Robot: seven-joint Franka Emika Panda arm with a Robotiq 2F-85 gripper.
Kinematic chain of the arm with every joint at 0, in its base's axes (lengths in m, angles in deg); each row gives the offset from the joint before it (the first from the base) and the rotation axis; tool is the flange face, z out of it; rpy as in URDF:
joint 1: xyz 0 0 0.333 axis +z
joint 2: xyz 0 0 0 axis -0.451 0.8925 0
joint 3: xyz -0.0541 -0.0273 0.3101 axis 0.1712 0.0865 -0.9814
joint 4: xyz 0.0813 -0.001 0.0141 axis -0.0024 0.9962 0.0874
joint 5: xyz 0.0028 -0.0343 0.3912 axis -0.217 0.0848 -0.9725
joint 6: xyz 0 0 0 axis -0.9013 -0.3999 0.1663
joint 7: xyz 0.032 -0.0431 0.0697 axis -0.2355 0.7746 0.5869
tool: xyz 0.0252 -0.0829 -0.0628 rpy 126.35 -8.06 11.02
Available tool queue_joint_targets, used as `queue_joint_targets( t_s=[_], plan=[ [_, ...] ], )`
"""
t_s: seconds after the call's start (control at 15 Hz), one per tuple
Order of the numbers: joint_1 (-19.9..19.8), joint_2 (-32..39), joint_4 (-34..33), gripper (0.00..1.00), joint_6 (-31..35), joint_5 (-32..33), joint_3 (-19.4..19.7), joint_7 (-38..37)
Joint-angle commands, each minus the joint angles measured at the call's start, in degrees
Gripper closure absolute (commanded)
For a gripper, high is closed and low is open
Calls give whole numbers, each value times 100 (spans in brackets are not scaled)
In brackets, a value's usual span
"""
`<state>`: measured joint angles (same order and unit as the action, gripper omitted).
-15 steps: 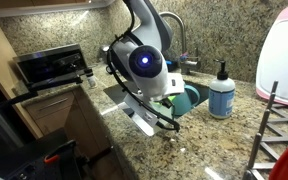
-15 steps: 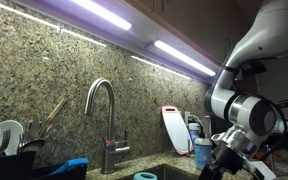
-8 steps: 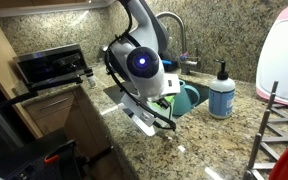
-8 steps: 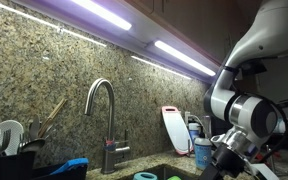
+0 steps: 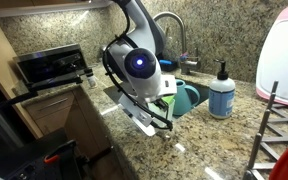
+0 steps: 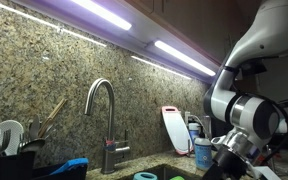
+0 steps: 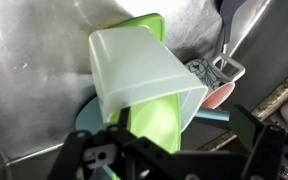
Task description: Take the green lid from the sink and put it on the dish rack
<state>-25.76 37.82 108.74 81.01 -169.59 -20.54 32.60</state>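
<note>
In the wrist view the green lid (image 7: 144,75), partly behind a pale translucent container, lies tilted in the metal sink (image 7: 34,60). My gripper (image 7: 179,128) hangs over it, open. The dark fingers (image 7: 252,128) stand wide on either side of the lid, the right one clearly apart from it. In an exterior view a sliver of the lid (image 5: 170,88) shows beside the wrist, down at the sink. The dish rack (image 5: 272,128), grey wire with upright prongs, stands at the lower right on the granite counter.
A teal jug (image 5: 188,98) and a pink item (image 7: 219,92) sit close to the lid in the sink. The curved faucet (image 5: 170,22) rises behind it. A blue soap bottle (image 5: 222,92) stands on the counter. A caddy with cutlery and plates (image 6: 9,145) is at the far left.
The jaws have spread from nearly shut to wide apart. The wrist has shifted slightly in an exterior view; the lid stays low at the sink.
</note>
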Motion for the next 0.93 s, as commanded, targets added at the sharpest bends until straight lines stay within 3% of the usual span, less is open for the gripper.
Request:
queue_joint_targets(
  t_s=[0.0, 0.47, 0.87],
  plan=[
    [94, -188, 195, 0, 165, -144, -28, 108],
    [248, -1071, 978, 0, 368, -473, -25, 996],
    [154, -1601, 1278, 0, 426, -390, -30, 1081]
  ],
)
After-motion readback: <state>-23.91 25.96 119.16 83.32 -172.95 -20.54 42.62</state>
